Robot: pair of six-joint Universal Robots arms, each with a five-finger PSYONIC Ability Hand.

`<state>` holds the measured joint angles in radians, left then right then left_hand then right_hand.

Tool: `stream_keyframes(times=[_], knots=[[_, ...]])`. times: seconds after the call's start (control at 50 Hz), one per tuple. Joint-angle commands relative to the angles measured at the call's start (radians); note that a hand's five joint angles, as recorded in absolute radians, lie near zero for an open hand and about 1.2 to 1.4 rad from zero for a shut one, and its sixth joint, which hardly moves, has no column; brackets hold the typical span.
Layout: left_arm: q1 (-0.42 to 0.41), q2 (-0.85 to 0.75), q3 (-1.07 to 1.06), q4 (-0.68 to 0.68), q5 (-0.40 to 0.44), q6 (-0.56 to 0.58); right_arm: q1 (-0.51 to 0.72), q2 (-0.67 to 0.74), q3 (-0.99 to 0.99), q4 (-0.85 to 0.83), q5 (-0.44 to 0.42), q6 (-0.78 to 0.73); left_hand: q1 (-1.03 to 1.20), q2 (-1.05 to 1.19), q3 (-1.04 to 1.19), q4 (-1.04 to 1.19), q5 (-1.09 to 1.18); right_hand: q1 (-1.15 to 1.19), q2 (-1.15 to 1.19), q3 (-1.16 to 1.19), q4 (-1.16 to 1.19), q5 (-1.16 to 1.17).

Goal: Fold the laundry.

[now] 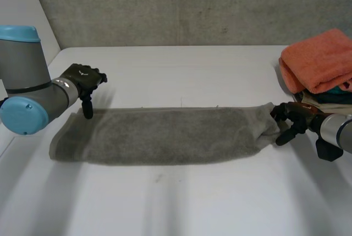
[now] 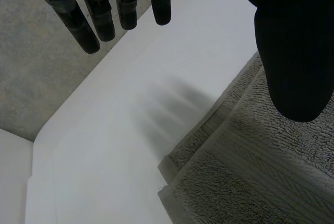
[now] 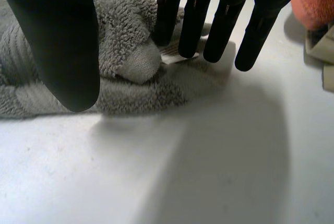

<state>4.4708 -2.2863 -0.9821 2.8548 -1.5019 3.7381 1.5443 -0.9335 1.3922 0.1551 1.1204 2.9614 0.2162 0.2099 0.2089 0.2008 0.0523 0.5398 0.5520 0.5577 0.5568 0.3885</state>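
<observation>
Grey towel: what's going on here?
The grey towel lies folded into a long strip across the white table. The left hand is open over its left end, the right hand open at the other end, fingers by the tag. Neither grips it. A folded orange towel sits beyond the right hand.

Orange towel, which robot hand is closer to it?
Right. The right hand is at the grey towel's end, close beside the orange towel. The left hand is far off, at the grey towel's opposite end.
</observation>
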Motion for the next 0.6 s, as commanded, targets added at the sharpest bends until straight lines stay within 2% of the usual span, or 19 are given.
stream_keyframes(times=[0.02, 0.1, 0.16, 0.28, 0.38, 0.44, 0.54, 0.6], knots=[[0.004, 0.002, -0.001, 0.0, 0.003, 0.0, 0.03, 0.005, -0.007, -0.035, 0.053, -0.002, -0.042, -0.035, -0.034, -0.026, -0.052, 0.224, 0.212, 0.206, 0.207, 0.201], [0.004, 0.007, -0.006, 0.0, 0.006, 0.0, 0.042, 0.032, -0.024, -0.048, 0.088, -0.01, -0.042, -0.035, -0.034, -0.026, -0.052, 0.391, 0.379, 0.374, 0.374, 0.368], [0.004, 0.007, -0.006, 0.0, 0.011, 0.0, 0.05, 0.045, -0.044, -0.051, 0.104, -0.018, -0.042, -0.035, -0.034, -0.026, -0.052, 0.855, 0.842, 0.837, 0.838, 0.831], [0.007, 0.01, -0.007, 0.0, 0.011, 0.0, 0.046, 0.0, -0.048, -0.042, 0.133, -0.036, -0.042, -0.035, -0.034, -0.026, -0.052, 0.856, 0.844, 0.839, 0.839, 0.833], [0.015, 0.016, -0.017, 0.0, 0.014, 0.0, 0.001, -0.144, -0.035, -0.006, 0.137, -0.163, -0.042, -0.035, -0.034, -0.026, -0.052, 0.856, 0.844, 0.839, 0.839, 0.833], [0.016, 0.014, -0.017, 0.0, 0.015, 0.0, -0.013, -0.182, -0.033, 0.026, 0.136, -0.241, -0.042, -0.035, -0.034, -0.026, -0.052, 0.856, 0.844, 0.839, 0.839, 0.833], [0.018, 0.013, -0.017, 0.0, 0.02, 0.006, -0.006, -0.17, -0.067, 0.193, 0.15, -0.441, -0.042, -0.035, -0.034, -0.026, -0.052, 0.856, 0.844, 0.839, 0.839, 0.833], [0.016, 0.011, -0.017, 0.0, 0.022, 0.006, 0.002, -0.143, -0.094, 0.247, 0.17, -0.479, -0.042, -0.035, -0.034, -0.026, -0.052, 0.856, 0.844, 0.839, 0.839, 0.833]])
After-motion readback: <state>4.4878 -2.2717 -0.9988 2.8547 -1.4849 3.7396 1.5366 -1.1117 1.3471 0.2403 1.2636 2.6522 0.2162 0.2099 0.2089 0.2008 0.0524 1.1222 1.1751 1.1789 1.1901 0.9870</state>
